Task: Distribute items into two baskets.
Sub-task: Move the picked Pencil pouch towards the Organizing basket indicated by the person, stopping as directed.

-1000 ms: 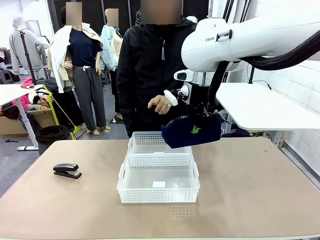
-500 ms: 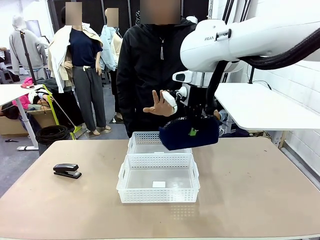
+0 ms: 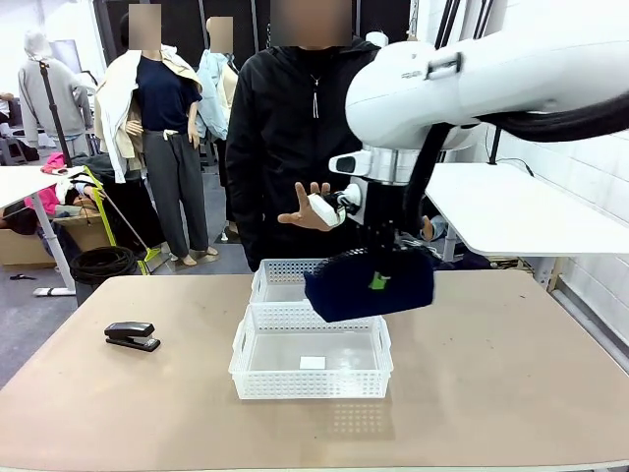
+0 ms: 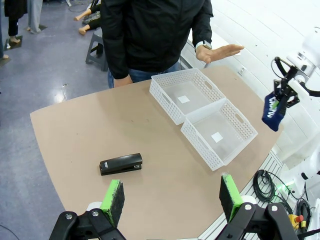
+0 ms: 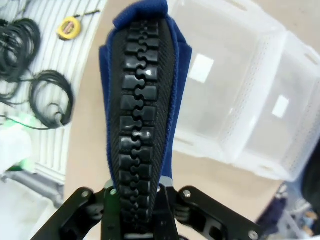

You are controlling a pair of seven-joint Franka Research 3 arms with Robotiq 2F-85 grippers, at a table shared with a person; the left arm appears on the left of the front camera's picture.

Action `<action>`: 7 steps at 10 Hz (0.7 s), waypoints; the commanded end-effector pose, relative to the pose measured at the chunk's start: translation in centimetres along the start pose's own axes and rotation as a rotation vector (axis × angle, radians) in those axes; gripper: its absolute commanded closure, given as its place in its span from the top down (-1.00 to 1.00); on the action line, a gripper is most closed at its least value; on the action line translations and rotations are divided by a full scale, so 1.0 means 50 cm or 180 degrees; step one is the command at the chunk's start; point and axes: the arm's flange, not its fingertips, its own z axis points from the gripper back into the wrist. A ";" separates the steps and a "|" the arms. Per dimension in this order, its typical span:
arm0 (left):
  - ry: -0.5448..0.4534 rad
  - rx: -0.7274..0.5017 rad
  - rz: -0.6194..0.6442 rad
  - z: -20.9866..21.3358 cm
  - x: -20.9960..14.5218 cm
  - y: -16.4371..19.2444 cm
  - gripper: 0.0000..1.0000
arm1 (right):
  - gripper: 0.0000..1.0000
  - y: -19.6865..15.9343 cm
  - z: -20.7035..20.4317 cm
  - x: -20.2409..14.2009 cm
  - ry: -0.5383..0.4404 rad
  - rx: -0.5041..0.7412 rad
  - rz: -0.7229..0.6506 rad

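Note:
My right gripper [image 3: 381,280] is shut on the dark navy zip pouch [image 3: 369,283], which hangs in the air over the right rims of the two white baskets. The right wrist view looks along the pouch [image 5: 142,105], with the baskets [image 5: 250,100] below and beside it. The nearer, larger basket [image 3: 311,350] and the farther one [image 3: 285,281] stand touching at the table's middle; nothing shows inside them. A black stapler [image 3: 132,336] lies on the table at the left. In the left wrist view my left gripper [image 4: 170,199] stands open high above the stapler [image 4: 121,163].
A person in a black jacket stands at the far side with an open hand [image 3: 307,210] raised palm up beside my right arm. The brown table [image 3: 491,383] has free room right of the baskets. Cables [image 5: 45,95] and a yellow tape measure [image 5: 69,28] lie on a ribbed metal surface beyond the table's edge.
My right gripper has carried the pouch toward the near side of the table, nearer the baskets. The person's hand has opened palm up. The stapler and baskets have not moved.

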 end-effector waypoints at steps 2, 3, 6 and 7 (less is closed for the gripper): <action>-0.0051 -0.0032 -0.0045 0.001 -0.001 0.002 1.00 | -1.00 0.103 -0.009 -0.044 0.0026 -0.0093 -0.0335; -0.0051 -0.0032 -0.0045 0.001 -0.001 0.002 1.00 | -1.00 0.096 -0.014 -0.047 -0.0028 -0.0142 -0.0221; -0.0051 -0.0032 -0.0045 0.001 -0.001 0.002 1.00 | -1.00 0.082 0.006 -0.036 0.0085 -0.0003 -0.0233; -0.0051 -0.0032 -0.0045 0.001 -0.001 0.002 1.00 | -1.00 0.082 0.006 -0.036 0.0085 -0.0003 -0.0233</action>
